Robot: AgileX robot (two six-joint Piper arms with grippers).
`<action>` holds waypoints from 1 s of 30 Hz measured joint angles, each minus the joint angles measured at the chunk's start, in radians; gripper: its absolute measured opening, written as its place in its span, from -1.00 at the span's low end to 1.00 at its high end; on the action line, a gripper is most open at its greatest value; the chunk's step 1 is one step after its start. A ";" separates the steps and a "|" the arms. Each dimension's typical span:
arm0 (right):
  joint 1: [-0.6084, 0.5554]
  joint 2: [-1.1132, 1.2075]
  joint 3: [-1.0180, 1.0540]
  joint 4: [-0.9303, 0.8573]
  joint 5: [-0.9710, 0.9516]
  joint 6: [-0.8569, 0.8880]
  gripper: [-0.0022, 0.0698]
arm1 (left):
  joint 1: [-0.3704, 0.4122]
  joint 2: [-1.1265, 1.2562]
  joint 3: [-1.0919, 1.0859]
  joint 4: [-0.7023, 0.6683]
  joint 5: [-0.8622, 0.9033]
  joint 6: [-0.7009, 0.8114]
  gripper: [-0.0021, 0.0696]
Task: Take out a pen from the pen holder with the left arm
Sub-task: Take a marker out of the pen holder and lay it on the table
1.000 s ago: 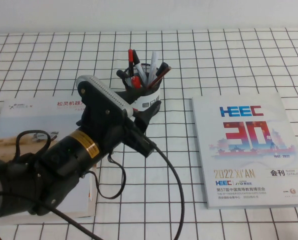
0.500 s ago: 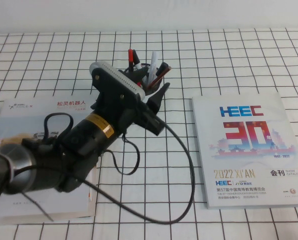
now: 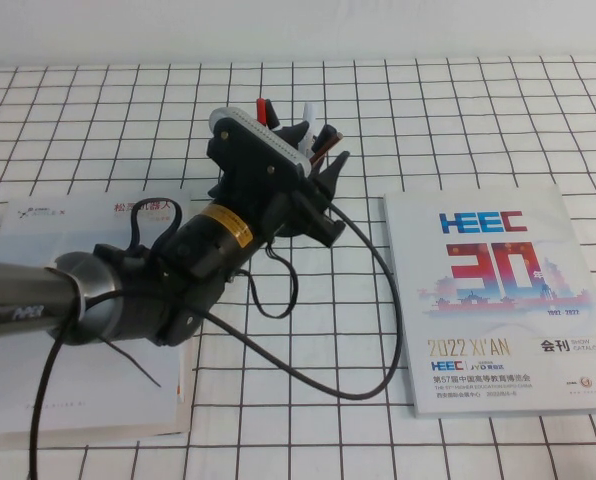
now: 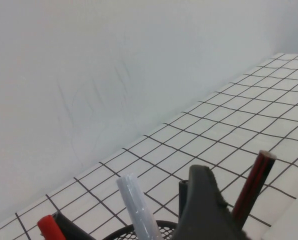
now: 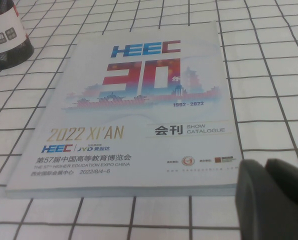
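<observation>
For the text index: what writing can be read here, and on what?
"HEEC", "30", "1992 - 2022", "2022 XI'AN", "会刊 SHOW CATALOGUE": catalogue.
Heading on booklet, starting "松": partly covered.
Label on pen holder: too small.
No text: left gripper, open above the pens; right gripper, by the catalogue.

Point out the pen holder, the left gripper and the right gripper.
pen holder (image 5: 5, 34): right wrist view, its white label.
left gripper (image 3: 320, 148): high view, between its fingertips, above the pens (image 3: 265, 107).
right gripper (image 5: 275, 197): right wrist view, its dark visible part, by the catalogue (image 5: 139, 100).
</observation>
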 joint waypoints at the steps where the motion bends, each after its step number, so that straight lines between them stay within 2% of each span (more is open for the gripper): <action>1: 0.000 0.000 0.000 0.000 0.000 0.000 -0.98 | 0.000 0.008 -0.007 0.000 0.002 0.000 0.14; 4: 0.000 0.000 0.000 0.000 0.000 0.000 -0.98 | 0.000 0.019 -0.016 0.024 0.004 0.000 0.11; 12: 0.000 0.000 0.000 0.000 0.000 0.000 -0.98 | 0.000 0.044 -0.030 0.041 0.004 0.000 -0.11; 30: 0.000 0.000 0.000 0.000 0.000 0.000 -0.98 | 0.000 0.085 -0.053 0.019 0.009 0.000 -0.14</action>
